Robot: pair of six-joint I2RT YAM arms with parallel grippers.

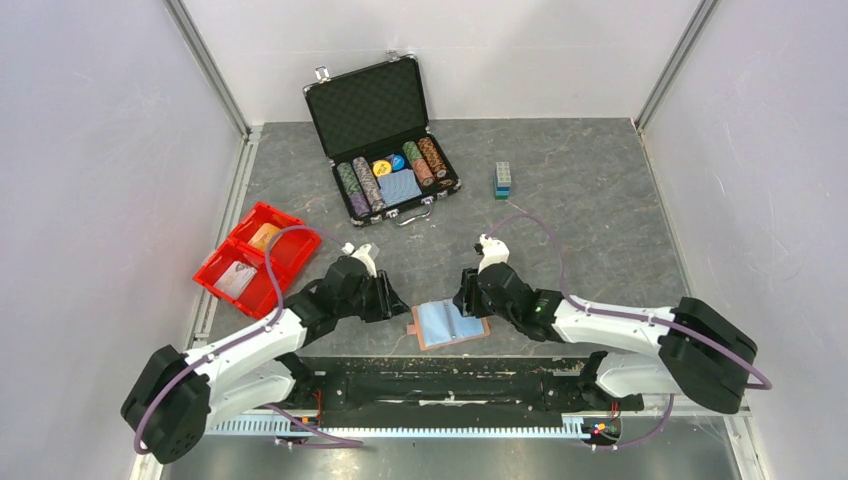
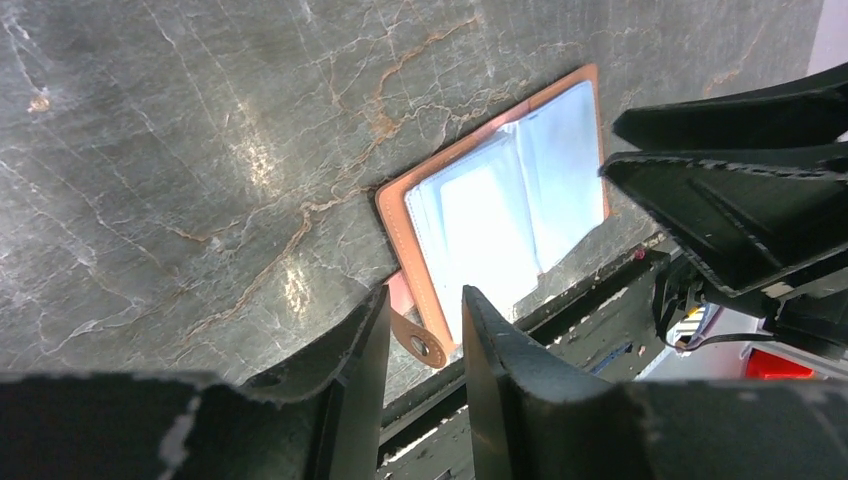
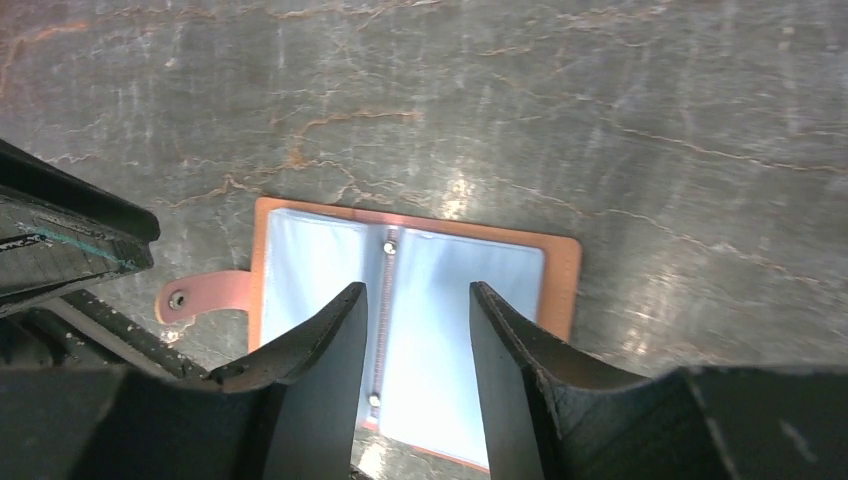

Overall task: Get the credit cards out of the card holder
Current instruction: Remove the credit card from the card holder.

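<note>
Right gripper (image 3: 417,292): jaws apart, empty, above the spine (image 3: 388,265) of the card holder (image 1: 450,322), which lies open at lower centre of the top view. Left gripper (image 2: 425,296): likewise released, over its closing tab (image 2: 420,343). Recommended: pin one leaf flat, then pinch squarely at a sleeve mouth.

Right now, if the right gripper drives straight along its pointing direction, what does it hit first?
Likely the open card holder: the right gripper aims at its riveted spine, jaws apart either side. Nothing shows in between, though the gap is hard to judge.
</note>
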